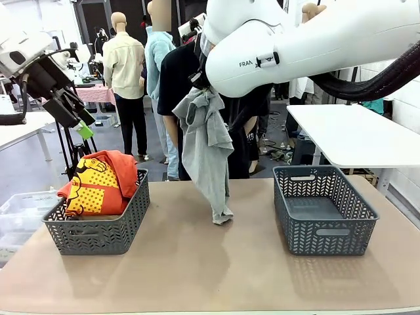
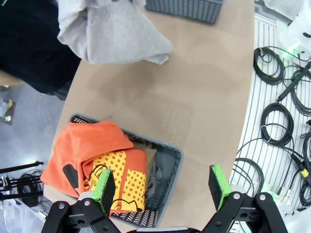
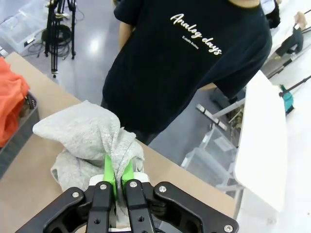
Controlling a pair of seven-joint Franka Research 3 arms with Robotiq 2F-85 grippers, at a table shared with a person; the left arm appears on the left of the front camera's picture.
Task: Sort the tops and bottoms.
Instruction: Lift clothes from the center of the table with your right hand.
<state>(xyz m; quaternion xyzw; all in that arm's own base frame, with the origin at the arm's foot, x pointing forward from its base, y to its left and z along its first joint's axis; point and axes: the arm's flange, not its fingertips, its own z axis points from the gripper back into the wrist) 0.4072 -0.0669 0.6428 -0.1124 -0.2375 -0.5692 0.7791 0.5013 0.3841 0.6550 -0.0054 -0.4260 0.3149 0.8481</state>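
My right gripper (image 3: 118, 175) is shut on a bunched fold of the light grey garment (image 3: 82, 131). That garment (image 1: 209, 147) hangs from it over the table's far middle, its lower end touching the tabletop. An orange-red garment with yellow dots (image 1: 98, 178) lies heaped in the left basket (image 1: 98, 235). High over that basket, my left gripper (image 2: 162, 187) stands open with nothing between its fingers. In the left wrist view the orange-red garment (image 2: 92, 155) covers darker cloth (image 2: 151, 167) in the basket. My left gripper (image 1: 83, 128) hangs up at the left of the front view.
A second grey lattice basket (image 1: 323, 211) stands at the right, with nothing in it. A person in a black T-shirt with white lettering (image 3: 189, 63) stands at the table's far edge, behind the hanging garment. Cables (image 2: 282, 126) lie beside the table.
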